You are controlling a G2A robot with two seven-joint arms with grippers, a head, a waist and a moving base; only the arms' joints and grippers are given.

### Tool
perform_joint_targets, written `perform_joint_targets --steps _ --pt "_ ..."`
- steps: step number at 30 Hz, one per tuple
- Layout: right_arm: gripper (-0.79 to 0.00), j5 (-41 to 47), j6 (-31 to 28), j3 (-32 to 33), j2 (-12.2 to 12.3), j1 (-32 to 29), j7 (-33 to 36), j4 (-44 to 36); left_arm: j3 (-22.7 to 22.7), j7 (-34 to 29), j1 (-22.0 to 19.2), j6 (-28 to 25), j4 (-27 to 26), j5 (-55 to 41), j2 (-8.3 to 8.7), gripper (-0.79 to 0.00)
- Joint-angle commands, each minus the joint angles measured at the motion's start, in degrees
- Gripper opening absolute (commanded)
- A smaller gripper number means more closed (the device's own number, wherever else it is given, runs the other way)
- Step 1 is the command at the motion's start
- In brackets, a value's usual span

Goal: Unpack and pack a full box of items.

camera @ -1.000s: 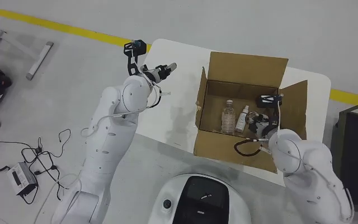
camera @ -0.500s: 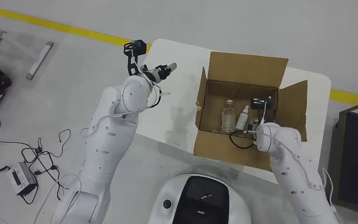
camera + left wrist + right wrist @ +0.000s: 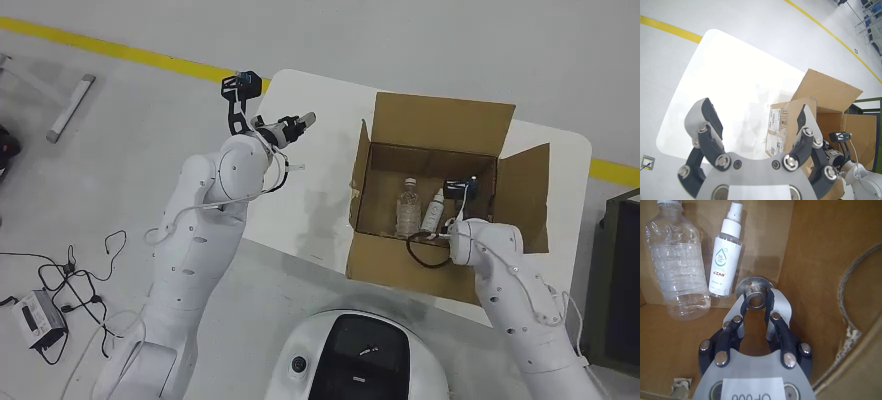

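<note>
An open cardboard box stands on the white table. On its floor lie a clear plastic bottle and a white spray bottle, side by side. Beside the spray bottle's base sits a metal flanged bushing. My right gripper is down inside the box, shut on the bushing's hub. My left gripper hangs open with nothing in it above the table's bare left part, away from the box.
The box's flaps stand open at the back and right. A round cut-out shows in the cardboard near my right gripper. Bare tabletop lies left of the box. Cables lie on the floor.
My right arm has swung left and lower into the box, toward the spray bottle. The left arm has not moved.
</note>
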Motion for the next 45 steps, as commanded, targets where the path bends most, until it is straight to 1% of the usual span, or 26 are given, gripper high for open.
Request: perform_joint_targets --steps 1,3,5,6,8,9,10,14,15,16,17,18,19,20,23,24,27,30,33,35,37,41,45 --pt "-0.413 -0.2 -0.11 0.36 -0.06 -0.05 0.1 -0.15 0.0 0.0 0.0 0.0 0.0 0.0 0.0 0.0" --pt "-0.385 -0.21 -0.32 0.85 -0.1 -0.23 0.25 -0.57 0.0 0.0 0.0 0.0 0.0 0.0 0.0 0.0" --pt "-0.212 -0.38 -0.53 1.37 -0.11 -0.52 0.44 -1.12 0.0 0.0 0.0 0.0 0.0 0.0 0.0 0.0" --pt "-0.182 -0.4 -0.55 1.7 -0.12 -0.7 0.48 -1.6 0.0 0.0 0.0 0.0 0.0 0.0 0.0 0.0" --pt "-0.179 -0.23 -0.48 2.47 -0.12 -1.23 0.39 -2.94 0.0 0.0 0.0 0.0 0.0 0.0 0.0 0.0" --pt "-0.203 -0.01 -0.56 3.0 -0.1 -1.53 0.18 -4.17 0.0 0.0 0.0 0.0 0.0 0.0 0.0 0.0" --pt "-0.209 0.5 -0.66 3.68 -0.06 -2.01 0.25 -5.54 0.0 0.0 0.0 0.0 0.0 0.0 0.0 0.0" --pt "-0.225 3.09 -1.97 7.96 0.34 -4.6 0.08 -15.75 0.0 0.0 0.0 0.0 0.0 0.0 0.0 0.0" --pt "-0.234 3.61 -2.35 9.29 0.48 -5.57 0.06 -18.79 0.0 0.0 0.0 0.0 0.0 0.0 0.0 0.0" --pt "-0.354 4.24 -2.58 10.83 0.62 -6.46 -0.01 -22.29 0.0 0.0 0.0 0.0 0.0 0.0 0.0 0.0" --pt "-0.453 4.57 -2.7 12.4 0.77 -7.52 0.09 -25.26 0.0 0.0 0.0 0.0 0.0 0.0 0.0 0.0" --pt "-0.514 5.15 -2.8 14.05 0.91 -8.63 0.24 -28.58 0.0 0.0 0.0 0.0 0.0 0.0 0.0 0.0" --pt "-0.708 5.9 -2.85 15.86 1.03 -9.64 0.31 -31.96 0.0 0.0 0.0 0.0 0.0 0.0 0.0 0.0" --pt "-0.785 6.83 -3.03 17.75 1.14 -10.83 0.45 -35.1 0.0 0.0 0.0 0.0 0.0 0.0 0.0 0.0" --pt "-0.785 10.04 -3.17 24.48 1.42 -14.39 0.41 -44.72 0.0 0.0 0.0 0.0 0.0 0.0 0.0 0.0" --pt "-0.785 11.63 -3.49 26.92 1.48 -15.46 0.23 -46.24 0.0 0.0 0.0 0.0 0.0 0.0 0.0 0.0" --pt "-0.785 18.97 -6.54 34.57 1.61 -15.93 -2.58 -46.24 0.0 0.0 0.0 0.0 0.0 0.0 0.0 0.0" --pt "-0.785 24.48 -10.18 43.64 1.94 -17.48 -2.88 -46.24 0.0 0.0 0.0 0.0 0.0 0.0 0.0 0.0" --pt "-0.785 26.56 -12.74 52.96 2.3 -20.26 -1.6 -46.24 0.0 0.0 0.0 0.0 0.0 0.0 0.0 0.0" --pt "-0.785 28.94 -14.04 58.12 2.39 -22.33 -0.64 -46.24 0.0 0.0 0.0 0.0 0.0 0.0 0.0 0.0" --pt "-0.785 29.36 -14.36 63.03 2.43 -25.08 0.64 -46.24 0.0 0.0 0.0 0.0 0.0 0.0 0.0 0.0" --pt "-0.785 28.16 -16.47 69.4 2.5 -30.9 3.7 -46.24 0.0 0.0 0.0 0.0 0.0 0.0 0.0 0.0" --pt "-0.785 24.81 -18.17 70.63 2.48 -36.47 6.55 -46.24 0.0 0.0 0.0 0.0 0.0 0.0 0.0 0.0"
